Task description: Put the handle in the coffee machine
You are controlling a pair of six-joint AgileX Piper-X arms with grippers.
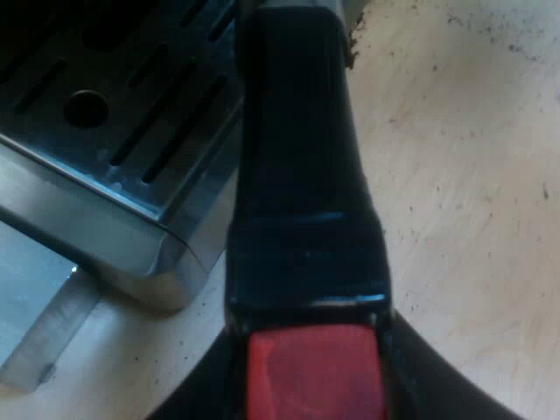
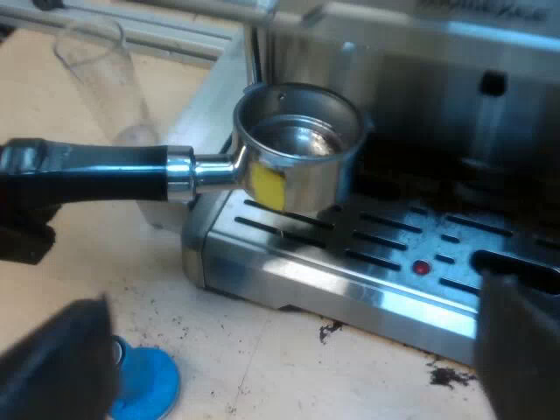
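Unfinished — left gripper (image 1: 317, 394) clenches the handle (image 1: 302, 175) of the metal holder (image 2: 297, 149), poised over the drip tray (image 2: 367, 254) of the espresso machine (image 2: 437, 79), not yet locked in; right gripper (image 2: 289, 350) gapes empty.

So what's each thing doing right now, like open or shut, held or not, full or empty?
metal holder: loose, held in the air over the drip tray, not locked in, cup looks empty
left claw: shut on the metal holder's handle at its red end
right claw: open, holding nothing
measuring glass: upright on the table, looks empty
blue tamper: on the table, not held
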